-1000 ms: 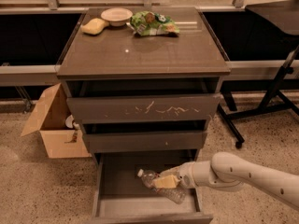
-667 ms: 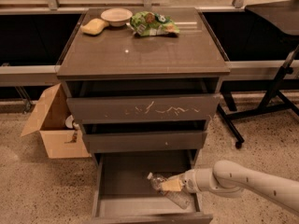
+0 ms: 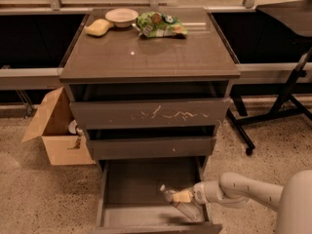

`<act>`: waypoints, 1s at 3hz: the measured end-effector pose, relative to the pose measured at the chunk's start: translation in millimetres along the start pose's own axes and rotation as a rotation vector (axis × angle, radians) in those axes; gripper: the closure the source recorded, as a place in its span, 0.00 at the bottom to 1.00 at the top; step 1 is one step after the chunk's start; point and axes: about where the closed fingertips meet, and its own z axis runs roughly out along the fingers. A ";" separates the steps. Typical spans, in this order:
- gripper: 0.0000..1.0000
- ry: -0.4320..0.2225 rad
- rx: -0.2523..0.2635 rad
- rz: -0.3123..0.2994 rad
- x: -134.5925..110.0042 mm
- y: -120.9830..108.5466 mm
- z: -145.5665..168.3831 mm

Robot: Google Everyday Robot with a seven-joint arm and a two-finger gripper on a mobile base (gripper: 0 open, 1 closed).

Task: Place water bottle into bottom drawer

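Water bottle [image 3: 168,195], clamped in the pincer [image 3: 184,197] still above the floor of the open bottom drawer [image 3: 136,184], sits tilted near its right side, so a careless release could wedge it.

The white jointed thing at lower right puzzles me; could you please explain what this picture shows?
One camera looks down at a dark grey-brown three-drawer cabinet. The white jointed tube is a robot arm. Its two-finger gripper reaches into the open, deep bottom drawer and is shut on a small clear plastic water bottle with a white cap, still above the drawer's grey floor. On the cabinet top lie a white bowl, a yellow sponge-like lump and a green snack bag. An open brown cardboard box stands beside the cabinet.
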 end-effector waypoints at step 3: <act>0.58 0.018 0.028 0.059 4.9 -75.1 35.5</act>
